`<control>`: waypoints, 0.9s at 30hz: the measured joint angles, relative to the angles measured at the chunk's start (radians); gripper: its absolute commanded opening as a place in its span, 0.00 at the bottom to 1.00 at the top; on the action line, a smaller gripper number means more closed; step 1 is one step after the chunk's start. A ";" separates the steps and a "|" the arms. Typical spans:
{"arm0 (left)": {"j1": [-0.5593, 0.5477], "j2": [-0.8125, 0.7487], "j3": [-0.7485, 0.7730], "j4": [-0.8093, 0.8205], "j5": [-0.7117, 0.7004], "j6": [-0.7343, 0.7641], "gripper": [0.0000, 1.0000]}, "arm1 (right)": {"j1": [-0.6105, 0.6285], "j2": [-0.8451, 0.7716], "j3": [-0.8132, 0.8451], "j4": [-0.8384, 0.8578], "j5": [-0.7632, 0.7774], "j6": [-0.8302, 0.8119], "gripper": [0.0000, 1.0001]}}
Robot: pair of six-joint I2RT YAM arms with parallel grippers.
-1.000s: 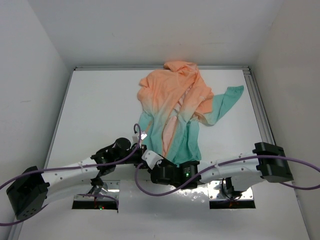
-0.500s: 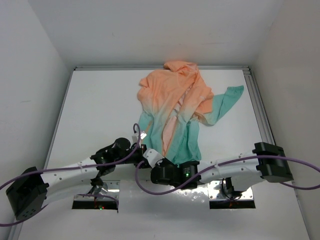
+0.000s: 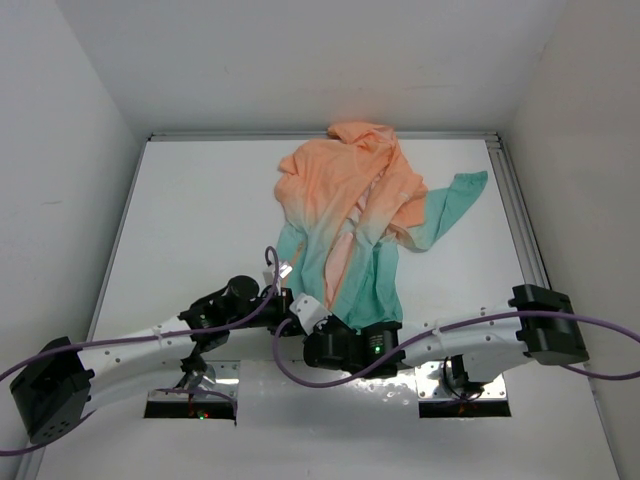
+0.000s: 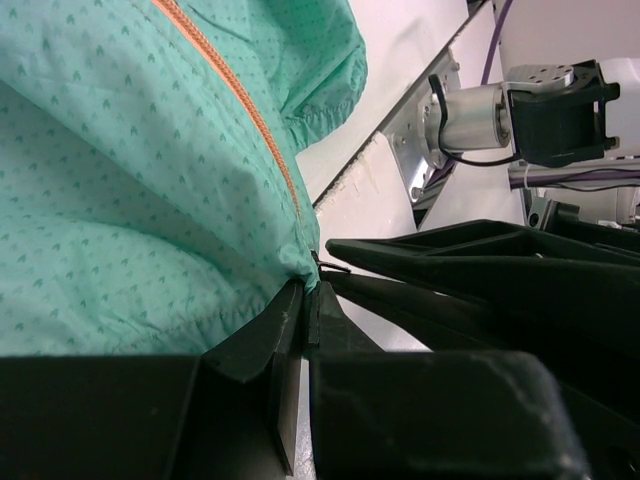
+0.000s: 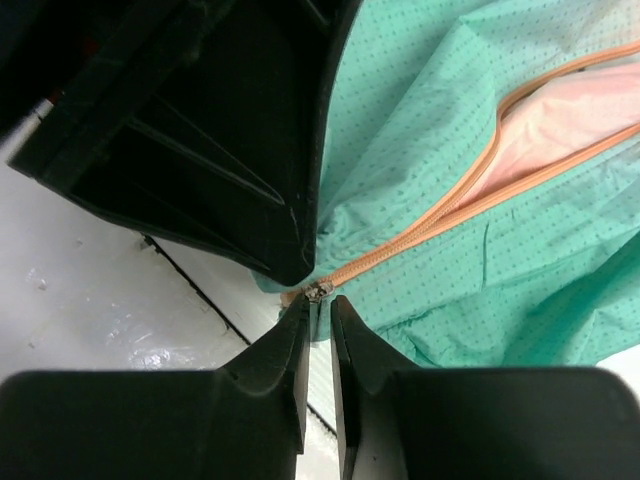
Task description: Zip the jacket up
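Observation:
The jacket [image 3: 350,210] lies spread on the white table [image 3: 200,220], peach-orange at the far end and teal toward me. Its orange zipper [image 5: 430,225] is parted, showing pink lining [image 5: 570,120]. My left gripper [image 4: 310,285] is shut on the teal hem at the zipper's bottom end; from above, the left gripper [image 3: 288,298] sits at the jacket's near left corner. My right gripper [image 5: 320,300] is right beside it, its jaws a narrow slit apart. The small metal slider [image 5: 319,291] sits just off its fingertips, and nothing lies in the gap.
The left gripper's black body [image 5: 230,130] fills the upper left of the right wrist view, almost touching the right fingers. A metal rail [image 3: 515,210] edges the table on the right. White walls close in the back and both sides. Purple cables [image 3: 290,370] hang by the arms.
The right jaws have closed from wider apart to a thin slit at the slider. The right gripper has edged slightly to the right at the hem. The jacket has stayed in place.

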 measured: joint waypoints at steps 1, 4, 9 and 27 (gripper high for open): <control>0.000 -0.001 -0.001 0.000 0.000 0.000 0.00 | 0.000 -0.002 -0.003 -0.001 -0.003 0.002 0.14; 0.000 -0.006 -0.006 -0.002 0.000 0.000 0.00 | 0.000 -0.006 -0.017 0.000 -0.010 0.011 0.14; 0.000 -0.008 -0.006 -0.006 0.000 0.000 0.00 | 0.000 -0.020 -0.043 -0.002 -0.018 0.027 0.14; 0.000 -0.010 -0.015 -0.021 0.001 0.002 0.00 | 0.000 -0.020 -0.047 0.026 -0.026 0.028 0.00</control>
